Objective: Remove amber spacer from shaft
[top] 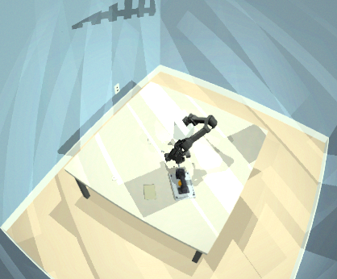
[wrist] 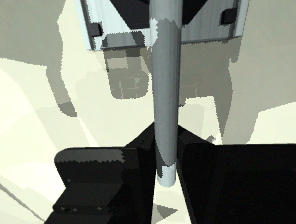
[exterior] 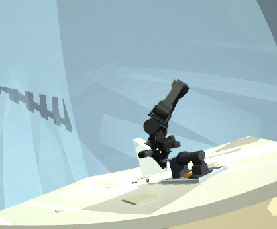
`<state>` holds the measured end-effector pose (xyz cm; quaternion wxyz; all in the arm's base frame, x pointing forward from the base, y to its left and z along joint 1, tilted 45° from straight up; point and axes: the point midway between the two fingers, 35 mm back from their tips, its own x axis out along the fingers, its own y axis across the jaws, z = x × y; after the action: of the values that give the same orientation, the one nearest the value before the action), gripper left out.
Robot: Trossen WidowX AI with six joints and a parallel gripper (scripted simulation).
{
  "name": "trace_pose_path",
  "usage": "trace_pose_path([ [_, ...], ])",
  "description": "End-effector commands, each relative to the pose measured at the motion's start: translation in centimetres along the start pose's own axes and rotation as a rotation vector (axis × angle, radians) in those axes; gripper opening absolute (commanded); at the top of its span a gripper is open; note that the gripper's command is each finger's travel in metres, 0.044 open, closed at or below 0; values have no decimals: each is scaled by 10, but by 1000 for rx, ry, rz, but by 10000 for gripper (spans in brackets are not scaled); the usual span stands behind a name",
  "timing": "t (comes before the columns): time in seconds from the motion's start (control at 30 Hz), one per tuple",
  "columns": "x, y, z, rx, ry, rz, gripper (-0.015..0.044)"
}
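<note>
My gripper (wrist: 162, 125) (exterior: 165, 163) is shut on the grey shaft (wrist: 166, 90) (exterior: 166, 160). The shaft's rounded free end sticks out a little past the fingers in the wrist view. Its other end runs to the dark fixture, a near block (exterior: 177, 169) and a far block (exterior: 199, 167) with a thick black cylinder (exterior: 192, 157) across their tops. An amber spacer (exterior: 187, 175) (top: 180, 183) shows low between the two blocks, below the cylinder. Whether it touches the plate is unclear. Other spacers and the shaft's inner end cannot be made out.
The fixture stands on a light grey base plate (top: 189, 195) (exterior: 182, 181) (wrist: 200, 36). A flat pale yellow square (top: 149, 192) (exterior: 140, 198) lies on the table to one side. A small pale object (exterior: 59, 210) lies farther off. Hard shadows cross the table.
</note>
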<state>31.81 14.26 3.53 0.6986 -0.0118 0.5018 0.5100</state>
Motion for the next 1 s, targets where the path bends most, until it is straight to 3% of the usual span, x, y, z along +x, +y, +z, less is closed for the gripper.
trace_pose_path([
  [0.0,-1,-1,5,-4,-6,-2,0],
  [0.97,-2,-1,13,-4,-7,-2,0],
])
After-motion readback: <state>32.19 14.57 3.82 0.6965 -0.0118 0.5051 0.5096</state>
